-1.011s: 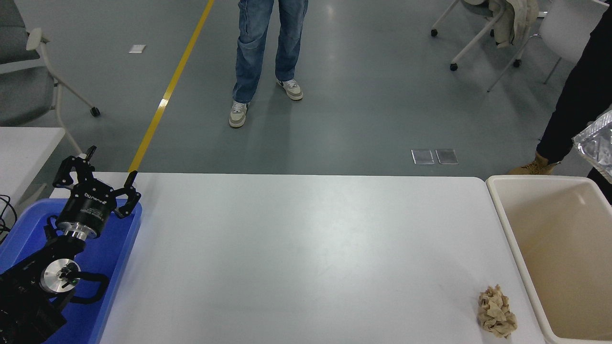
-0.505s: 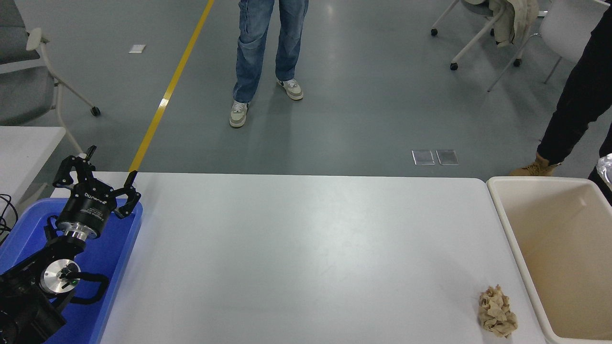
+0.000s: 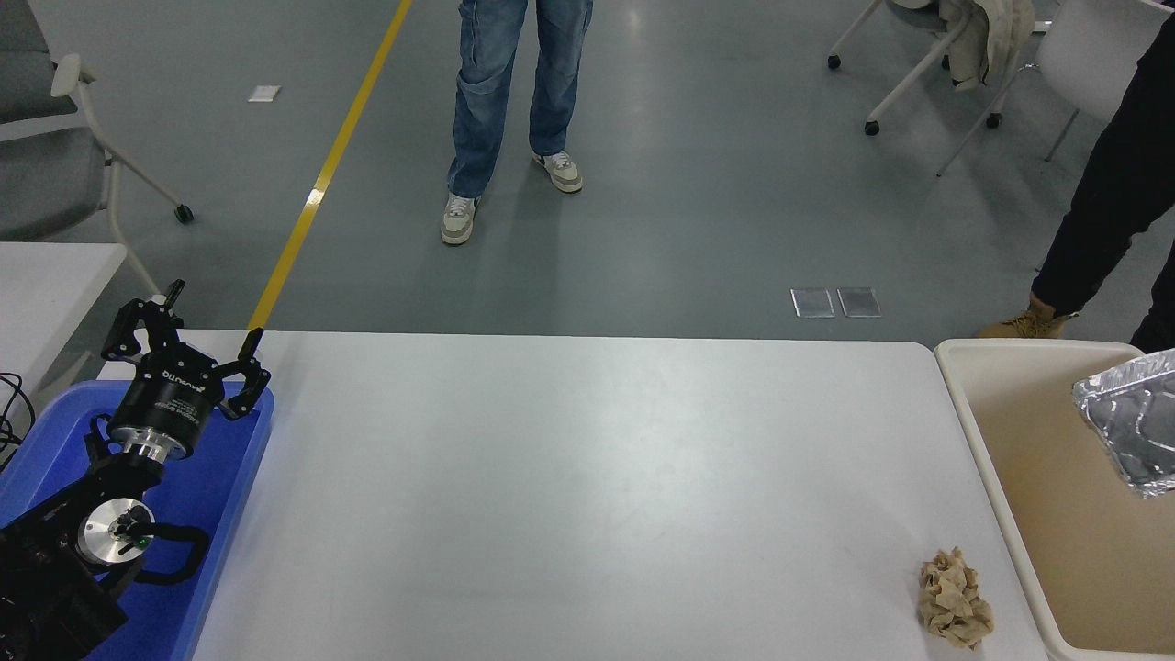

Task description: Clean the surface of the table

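The table surface (image 3: 587, 477) is a large matte white top filling the lower picture. A crumpled brown paper wad (image 3: 955, 599) lies near its front right corner, close to the beige bin. My left gripper (image 3: 213, 319) is open and empty, parked over the blue tray at the lower left. My right arm and gripper are out of view. A silver foil tray (image 3: 1131, 433) hangs over the beige bin at the right edge; what holds it is out of the picture.
A beige bin (image 3: 987, 477) stands against the table's right end. A blue tray (image 3: 220, 487) sits at the left under my left arm. A smaller white table (image 3: 46, 285) is at far left. Two people stand beyond the table; chairs stand on the floor.
The foil tray at the right edge moved right, almost out of view, then came down into view over the beige bin. My left arm and the paper wad have not moved.
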Controlling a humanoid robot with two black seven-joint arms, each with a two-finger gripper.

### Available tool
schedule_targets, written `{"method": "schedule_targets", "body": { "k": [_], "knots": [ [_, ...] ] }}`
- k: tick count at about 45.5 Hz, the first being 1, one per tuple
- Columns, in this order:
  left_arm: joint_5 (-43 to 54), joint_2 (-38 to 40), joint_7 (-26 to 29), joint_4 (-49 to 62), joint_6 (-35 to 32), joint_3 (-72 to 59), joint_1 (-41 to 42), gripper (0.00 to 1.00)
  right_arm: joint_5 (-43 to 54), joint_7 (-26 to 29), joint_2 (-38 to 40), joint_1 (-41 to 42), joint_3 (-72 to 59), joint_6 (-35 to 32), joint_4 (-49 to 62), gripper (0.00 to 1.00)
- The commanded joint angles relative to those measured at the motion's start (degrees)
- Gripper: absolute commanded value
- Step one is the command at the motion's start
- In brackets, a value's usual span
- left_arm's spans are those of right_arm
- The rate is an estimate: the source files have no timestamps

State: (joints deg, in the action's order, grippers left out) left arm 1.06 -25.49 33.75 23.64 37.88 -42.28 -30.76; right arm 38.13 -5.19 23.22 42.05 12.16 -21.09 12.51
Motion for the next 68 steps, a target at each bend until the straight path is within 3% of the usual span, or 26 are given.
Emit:
{"method": "schedule_targets", "body": {
  "k": [1,51,60,68],
  "knots": [
    [0.0,0.0,0.0,0.0,0.0,0.0,0.0,1.0,-1.22,0.1,-3.0,-3.29,0.23,1.49,-0.03,0.0],
    [0.0,0.0,0.0,0.0,0.0,0.0,0.0,1.0,-2.18,0.1,-6.61,-5.14,-0.56,4.12,-0.29,0.0],
    [0.0,0.08,0.0,0.0,0.0,0.0,0.0,1.0,-2.18,0.1,-6.52,-5.05,-0.56,8.52,-0.29,0.43],
    [0.0,0.0,0.0,0.0,0.0,0.0,0.0,1.0,-2.18,0.01,-6.52,-4.96,-0.56,8.96,-0.29,0.56]
  ]
}}
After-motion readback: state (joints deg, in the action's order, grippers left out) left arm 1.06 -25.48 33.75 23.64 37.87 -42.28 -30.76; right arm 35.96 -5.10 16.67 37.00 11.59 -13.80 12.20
